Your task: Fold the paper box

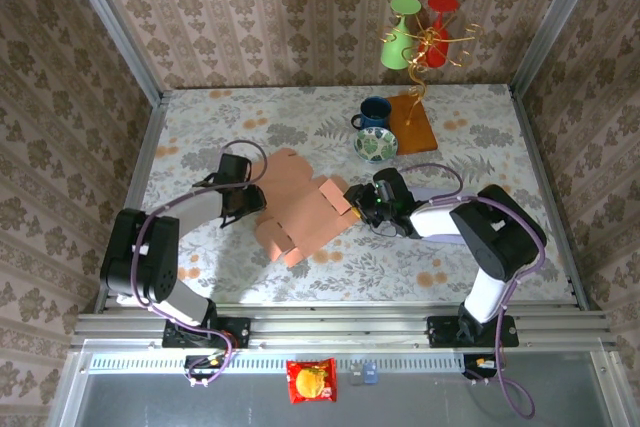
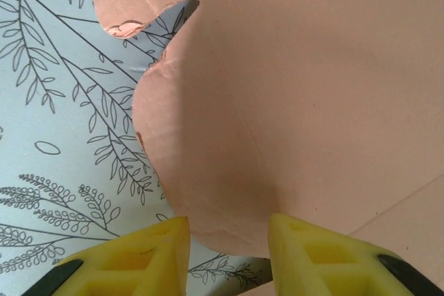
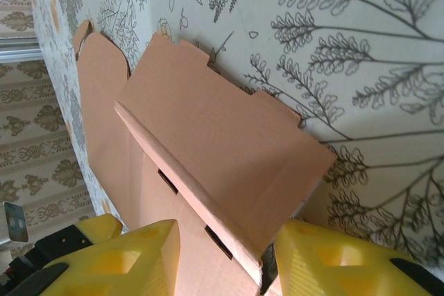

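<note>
Pink paper box (image 1: pixel 300 209) unfolded, lying mostly flat; right-end flap folded upright along crease

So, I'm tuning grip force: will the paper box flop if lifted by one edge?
Probably: the box is a thin flat sheet, so likely light and bendy. It should hinge at creases, as the raised flap shows.

Paper box (image 1: pixel 300 209) lies on table (image 1: pixel 250 117).

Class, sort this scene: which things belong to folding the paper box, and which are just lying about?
Job: paper box, left gripper, right gripper.
Lying about: blue mug, patterned bowl, mug tree, green cup, red cup, snack packet.
</note>
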Tool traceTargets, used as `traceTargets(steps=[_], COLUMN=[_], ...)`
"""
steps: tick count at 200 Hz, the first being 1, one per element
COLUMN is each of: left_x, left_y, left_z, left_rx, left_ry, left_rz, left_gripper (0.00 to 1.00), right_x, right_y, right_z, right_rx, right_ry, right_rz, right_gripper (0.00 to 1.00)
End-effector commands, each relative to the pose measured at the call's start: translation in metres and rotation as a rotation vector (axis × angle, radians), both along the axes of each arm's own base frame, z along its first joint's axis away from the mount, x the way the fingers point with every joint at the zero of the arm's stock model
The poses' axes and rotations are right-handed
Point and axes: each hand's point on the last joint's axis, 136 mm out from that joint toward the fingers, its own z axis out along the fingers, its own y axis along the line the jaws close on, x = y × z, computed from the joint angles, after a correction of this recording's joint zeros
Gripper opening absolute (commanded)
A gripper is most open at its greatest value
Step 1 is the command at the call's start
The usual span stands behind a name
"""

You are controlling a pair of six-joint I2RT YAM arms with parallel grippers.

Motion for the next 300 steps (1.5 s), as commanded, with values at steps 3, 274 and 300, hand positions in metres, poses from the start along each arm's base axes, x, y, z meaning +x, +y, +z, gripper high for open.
traceTargets(steps=[3, 274, 300], left_x=[0.004, -0.120, -0.106], left_y=[-0.007, -0.103, -0.095], left_z=[0.001, 0.134, 0.130], left_rx=[0.000, 0.643, 0.770], left_ry=[-0.014, -0.662, -0.647], left_rz=[-0.048, -1.079, -1.050], left_gripper=[0.34, 0.79, 0.80], right_x=[0.013, 0.012, 0.012], right_y=[0.005, -0.013, -0.014], right_z=[0.006, 0.109, 0.121], right_rx=[0.035, 0.041, 0.051], right_ry=[-0.023, 0.310, 0.331], right_rz=[-0.005, -0.251, -0.249], right_gripper=[0.41, 0.00, 0.00])
